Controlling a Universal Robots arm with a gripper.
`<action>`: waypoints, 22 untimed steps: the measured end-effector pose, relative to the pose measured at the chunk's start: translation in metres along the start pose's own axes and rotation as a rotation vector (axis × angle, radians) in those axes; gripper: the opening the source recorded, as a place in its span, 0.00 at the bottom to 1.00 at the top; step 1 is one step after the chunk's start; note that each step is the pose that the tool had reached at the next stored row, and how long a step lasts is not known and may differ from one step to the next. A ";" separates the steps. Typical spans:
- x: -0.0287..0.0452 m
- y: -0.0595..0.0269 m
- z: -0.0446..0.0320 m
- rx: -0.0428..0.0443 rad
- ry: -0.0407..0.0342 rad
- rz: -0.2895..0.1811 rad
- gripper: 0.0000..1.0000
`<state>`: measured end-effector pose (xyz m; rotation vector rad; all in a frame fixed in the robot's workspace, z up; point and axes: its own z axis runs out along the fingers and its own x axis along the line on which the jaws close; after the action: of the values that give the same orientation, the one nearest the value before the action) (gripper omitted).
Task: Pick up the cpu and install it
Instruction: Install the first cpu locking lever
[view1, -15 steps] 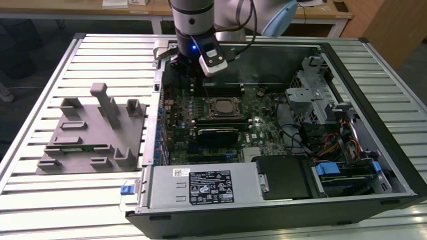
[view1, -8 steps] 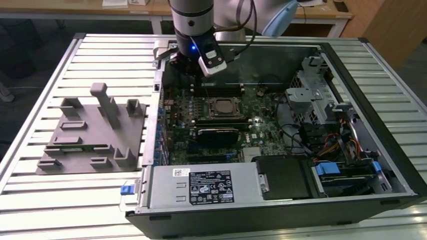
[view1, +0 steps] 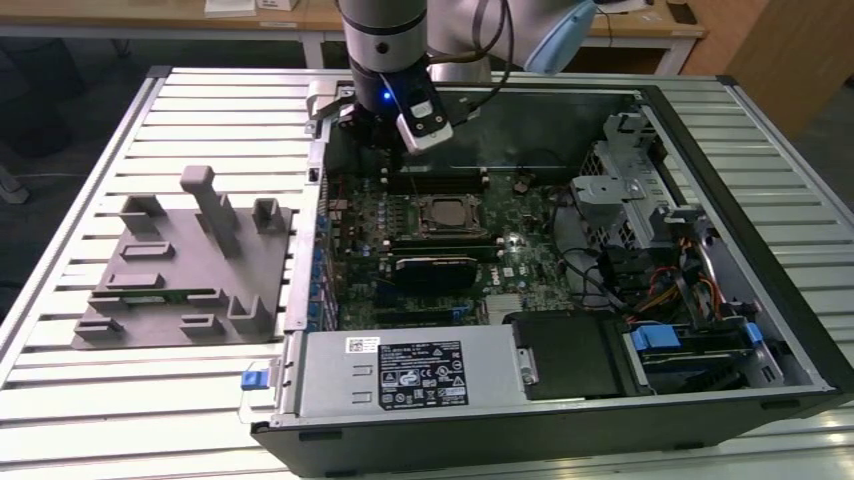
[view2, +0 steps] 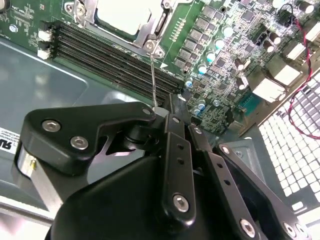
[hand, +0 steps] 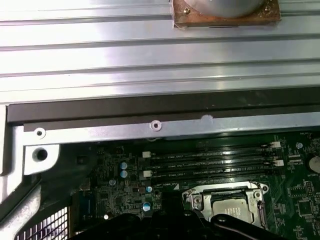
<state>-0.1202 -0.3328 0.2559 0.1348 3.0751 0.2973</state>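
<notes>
Gripper (view2: 167, 106), jaws together, hangs by the lever (view2: 153, 75); the cpu (view2: 122, 15) lies flat, top up, in the socket (view2: 161, 22).

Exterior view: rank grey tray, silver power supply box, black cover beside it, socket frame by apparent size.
1. grey tray
2. silver power supply box
3. black cover
4. socket frame
Box and cover sit nearer the camera, so their true rank against the tray is unsure.

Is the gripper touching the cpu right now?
Apart. The second wrist view shows the cpu lying in its socket, with the memory slots between it and the gripper.
</notes>
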 end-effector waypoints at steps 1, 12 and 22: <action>-0.0010 0.0001 0.0001 -0.0001 0.0000 0.000 0.11; -0.0321 0.0026 0.0019 0.0007 0.0074 0.001 0.11; -0.0432 0.0036 0.0027 0.0166 0.0087 0.004 0.11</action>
<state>-0.0768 -0.3328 0.2557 0.1400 3.0869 0.2733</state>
